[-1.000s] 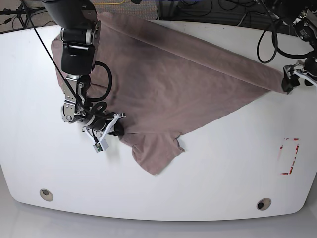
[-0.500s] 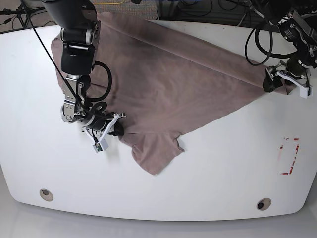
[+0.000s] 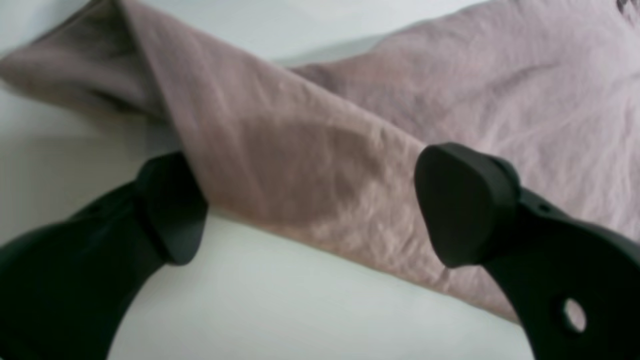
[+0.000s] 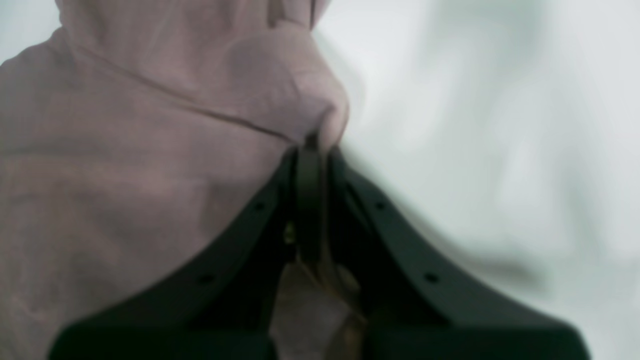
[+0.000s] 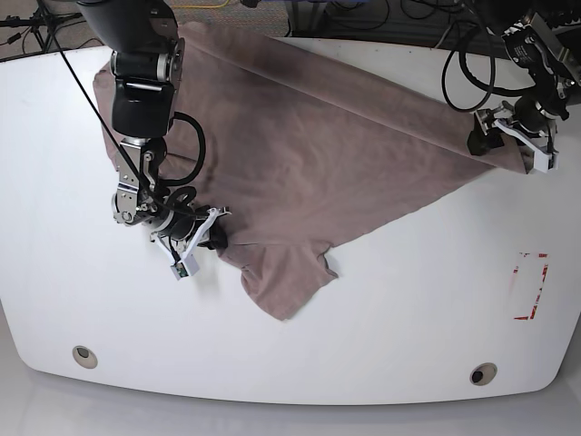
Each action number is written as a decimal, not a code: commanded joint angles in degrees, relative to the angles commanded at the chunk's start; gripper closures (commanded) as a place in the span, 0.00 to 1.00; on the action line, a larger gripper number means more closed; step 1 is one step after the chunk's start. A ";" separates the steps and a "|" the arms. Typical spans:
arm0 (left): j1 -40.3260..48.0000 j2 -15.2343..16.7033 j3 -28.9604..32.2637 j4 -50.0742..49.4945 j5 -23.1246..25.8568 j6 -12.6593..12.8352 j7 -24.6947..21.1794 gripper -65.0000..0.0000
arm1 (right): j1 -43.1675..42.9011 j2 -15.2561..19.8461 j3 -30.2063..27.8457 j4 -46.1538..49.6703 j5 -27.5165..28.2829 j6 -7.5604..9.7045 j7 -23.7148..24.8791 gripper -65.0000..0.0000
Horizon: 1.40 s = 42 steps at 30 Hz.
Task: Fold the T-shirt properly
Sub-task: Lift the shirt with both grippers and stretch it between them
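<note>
A white table carries a dusty mauve T-shirt, spread wide and wrinkled from the far left edge across to a tapering corner at the right, with one flap hanging down toward the near side at centre. The shirt lies flat over most of its area; its far edge runs along the back of the table, where dark cables trail behind. At the left of the base view, the right arm reaches down over the cloth, and its right gripper sits at the shirt's lower left edge. The right wrist view shows its black jaws pressed together with a pinch of mauve fabric bunched at their tips, so it is grasping the T-shirt. At the right of the base view, the left gripper rests at the shirt's tapering right corner. The left wrist view shows its two black fingers spread wide apart, one on each side of a folded band of the cloth that crosses between them over the white surface; the jaws are released and clamp nothing. Near the table's right side lies a small red rectangular marking, well apart from the shirt. Two round metal fittings sit near the front edge.
</note>
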 joint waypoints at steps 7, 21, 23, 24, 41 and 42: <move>-1.41 -0.35 0.00 -4.66 -0.09 -0.35 0.00 0.70 | 0.00 0.00 0.00 0.00 0.00 0.00 0.00 0.97; -1.76 -2.20 2.46 3.16 -0.18 -0.44 3.78 1.00 | -4.40 1.14 0.44 11.43 0.00 0.00 -4.22 0.98; -1.76 -2.46 2.20 6.33 -0.18 -0.44 5.54 1.00 | -6.15 1.32 0.53 14.95 0.00 0.00 -6.07 0.98; -1.76 -2.55 2.11 7.56 -0.18 -0.44 6.33 1.00 | -6.95 1.67 0.53 16.79 0.00 0.00 -6.86 0.98; -1.93 -10.29 2.46 13.80 -0.18 -4.62 8.88 1.00 | -13.27 2.64 5.71 31.65 0.00 0.00 -13.71 0.98; -2.02 -10.29 2.46 13.80 -0.18 -4.62 8.88 1.00 | -13.36 2.90 5.71 32.35 0.00 0.00 -14.15 0.98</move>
